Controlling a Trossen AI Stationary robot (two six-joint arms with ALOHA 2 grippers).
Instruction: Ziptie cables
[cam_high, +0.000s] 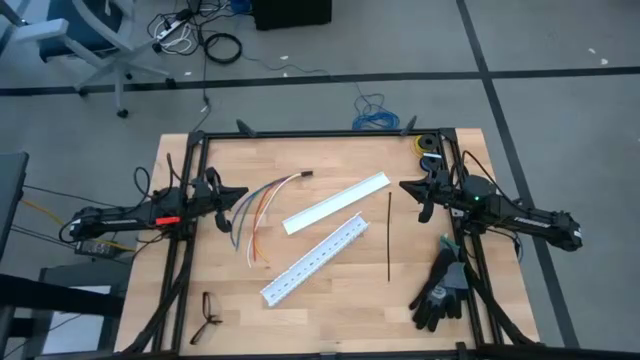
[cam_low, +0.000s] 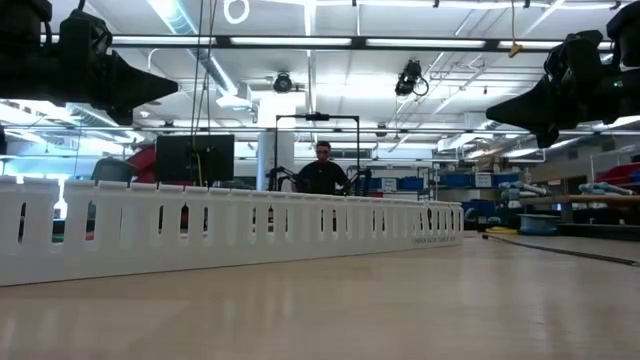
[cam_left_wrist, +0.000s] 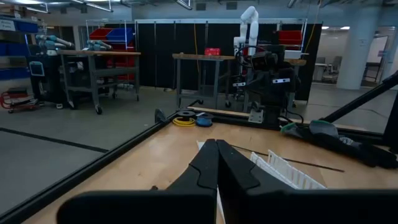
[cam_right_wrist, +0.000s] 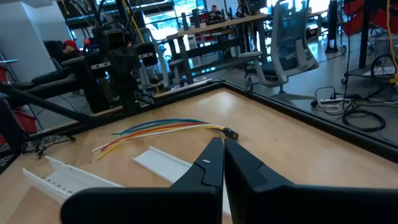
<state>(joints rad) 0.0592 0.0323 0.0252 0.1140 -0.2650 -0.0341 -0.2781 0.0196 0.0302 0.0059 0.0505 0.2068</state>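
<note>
The table (cam_high: 330, 300) is pale, light-brown wood with a fine grain, framed by a black rail. The cables (cam_high: 262, 200) fan out in green, orange, red, blue and white from a small dark connector (cam_high: 306, 175). The ziptie (cam_high: 389, 236) is plain black. Two duct pieces are white: one smooth (cam_high: 336, 203), the other (cam_high: 315, 258) marked with a row of small slots. A pair of gloves (cam_high: 441, 288) is black and grey. The left gripper (cam_high: 236, 195) and right gripper (cam_high: 406, 187) are both dark. The floor (cam_high: 560, 120) is grey, crossed by dark lines.
</note>
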